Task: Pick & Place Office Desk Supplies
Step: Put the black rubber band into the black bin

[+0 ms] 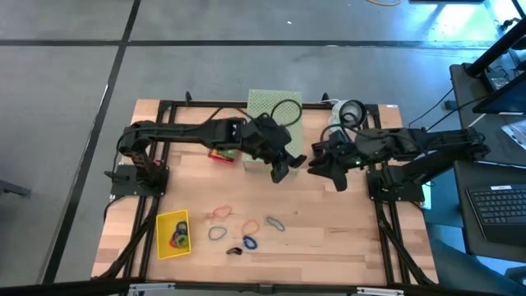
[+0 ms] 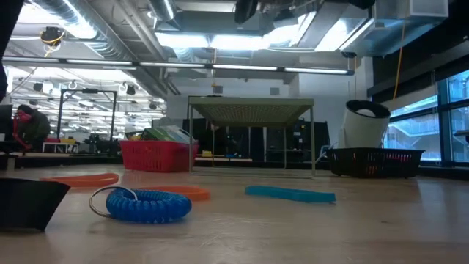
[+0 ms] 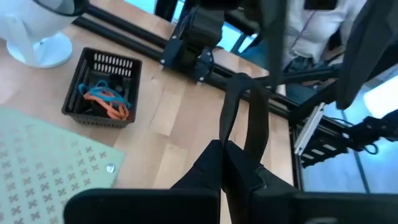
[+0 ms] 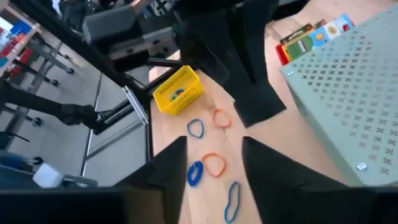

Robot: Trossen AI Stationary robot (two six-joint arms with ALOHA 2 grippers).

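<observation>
From the far left of the table I see the yellow basket point(image 1: 172, 234) with a few coloured bands inside. I cannot count those for certain. To its right lie the loose rubber bands point(image 1: 246, 228) on the bare wood. I count five of them: two orange, two flat blue ones and one blue coiled loop. A small black clip point(image 1: 233, 251) sits just beside the coiled loop. Behind them, near the back edge, stands the pale green perforated box point(image 1: 265, 102), with a red basket point(image 1: 220, 154) next to it.

My left gripper point(image 1: 280, 171) hangs above the middle of the table with its fingers pressed together. A thin black loop point(image 3: 244, 115) seems caught between the tips in its wrist view, though I cannot be sure what it is. My right gripper point(image 1: 317, 166) hovers close beside it, fingers point(image 4: 168, 163) spread apart and empty, looking down over the bands. At the back right sit a black basket point(image 3: 104, 88), already holding orange and blue bands, and a white fan point(image 1: 350, 112).

As I judge it, the right arm's step is a handover. I should bring it to the black loop in the left gripper, straddle one side of the loop with the fingers, and close gently so that the loop does not slide away. The two grippers are near each other, so I would move the right one in to meet the left one.
</observation>
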